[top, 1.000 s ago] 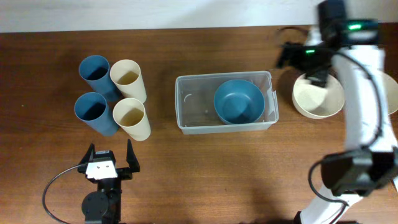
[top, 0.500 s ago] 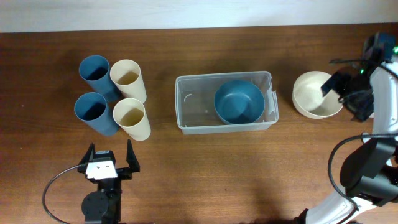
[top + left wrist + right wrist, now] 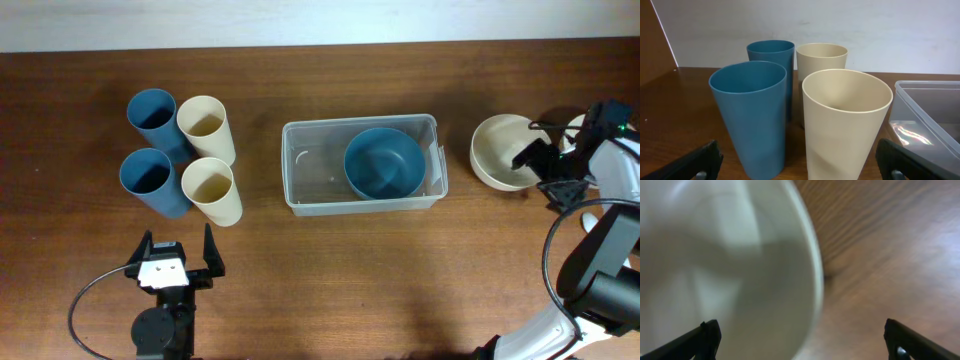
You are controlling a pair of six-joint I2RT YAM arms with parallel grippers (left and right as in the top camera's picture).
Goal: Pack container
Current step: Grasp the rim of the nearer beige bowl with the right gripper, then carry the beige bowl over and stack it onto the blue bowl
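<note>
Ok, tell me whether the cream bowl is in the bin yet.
Out. The cream round bowl sits on the table beside the translucent plastic rectangular bin, which holds only a blue round bowl.

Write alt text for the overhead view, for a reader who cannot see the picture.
A clear plastic container sits in the middle of a dark wooden table, with a blue bowl inside its right half. A cream bowl lies to its right, with the open right gripper over its right rim. Two blue cups and two cream cups stand at the left, near the open left gripper.
</note>
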